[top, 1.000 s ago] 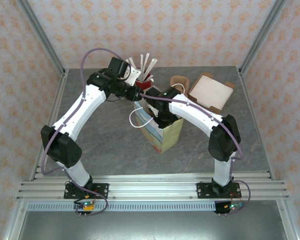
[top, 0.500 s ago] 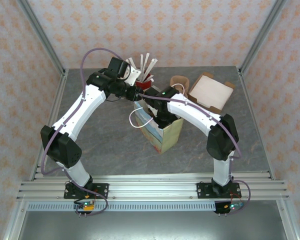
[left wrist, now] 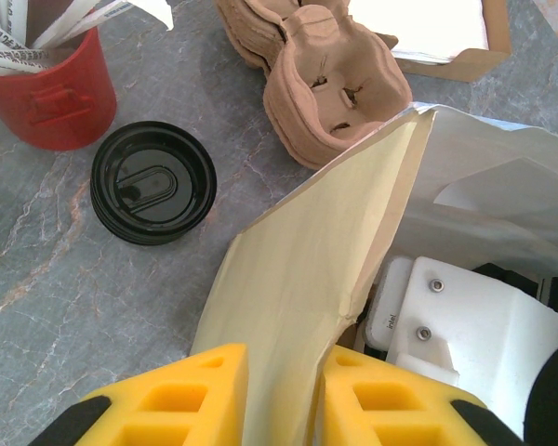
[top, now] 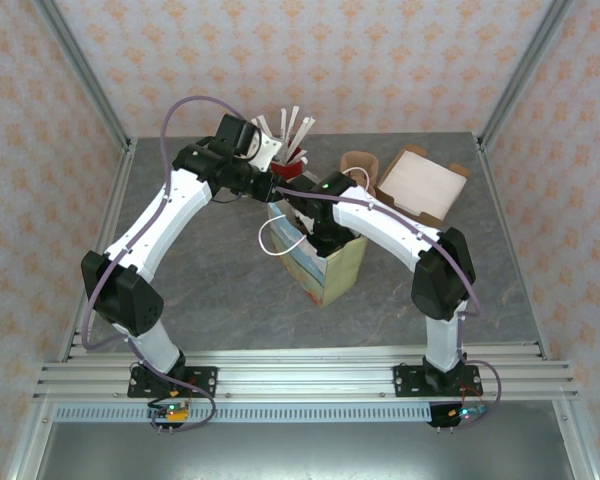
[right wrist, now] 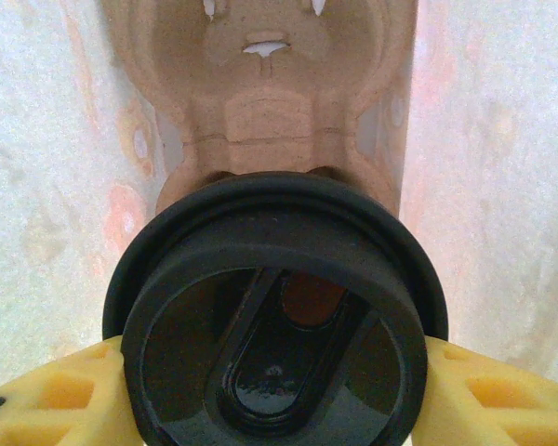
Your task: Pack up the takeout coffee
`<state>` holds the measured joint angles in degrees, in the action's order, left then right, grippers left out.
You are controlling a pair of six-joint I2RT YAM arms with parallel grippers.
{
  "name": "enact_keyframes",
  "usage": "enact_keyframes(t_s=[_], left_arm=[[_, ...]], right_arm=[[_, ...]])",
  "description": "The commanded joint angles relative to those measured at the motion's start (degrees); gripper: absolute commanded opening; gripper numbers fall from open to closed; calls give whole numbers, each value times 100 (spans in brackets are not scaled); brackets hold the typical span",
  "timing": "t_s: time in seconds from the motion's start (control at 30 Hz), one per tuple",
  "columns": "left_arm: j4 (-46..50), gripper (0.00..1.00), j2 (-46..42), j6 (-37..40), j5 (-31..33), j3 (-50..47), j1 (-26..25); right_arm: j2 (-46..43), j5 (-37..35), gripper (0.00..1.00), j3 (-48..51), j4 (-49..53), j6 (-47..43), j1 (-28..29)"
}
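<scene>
Right wrist: right claw (right wrist: 274, 401) grips takeout coffee (right wrist: 274, 316) inside bag (right wrist: 37, 186)

A robot test cell dressed as a coffee counter: metal frame posts (top: 80, 70), wallpaper panels (top: 310, 60), a grey stone-look table (top: 210, 290). Beyond the left gripper (left wrist: 284, 372) stand a red cup of stirrers (left wrist: 51, 98) and cup carriers (left wrist: 330, 93).

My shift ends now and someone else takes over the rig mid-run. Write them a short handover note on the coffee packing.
Left gripper: jaws part open around the wall of the paper bag, not closed on it.
Right gripper: shut on the takeout coffee, inside the bag, above a pulp carrier at the bottom.
Done: coffee lidded, gripped, down inside the bag.
Left: seat it in the carrier, release, withdraw both arms. Whether it already touches the carrier cannot be told.
</scene>
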<state>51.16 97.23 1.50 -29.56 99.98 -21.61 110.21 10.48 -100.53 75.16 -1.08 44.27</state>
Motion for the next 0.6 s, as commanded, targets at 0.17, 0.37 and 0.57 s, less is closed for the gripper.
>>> enact_keyframes(t_s=[0.17, 0.37, 0.57], left_arm=[[-53, 25, -238, -17, 73, -68, 42], [-45, 25, -242, -15, 82, -67, 41], [-44, 25, -250, -9, 82, -67, 42]], right_arm=[[438, -560, 46, 192, 257, -81, 3], [443, -563, 45, 157, 256, -89, 3], [443, -566, 48, 121, 279, -94, 3]])
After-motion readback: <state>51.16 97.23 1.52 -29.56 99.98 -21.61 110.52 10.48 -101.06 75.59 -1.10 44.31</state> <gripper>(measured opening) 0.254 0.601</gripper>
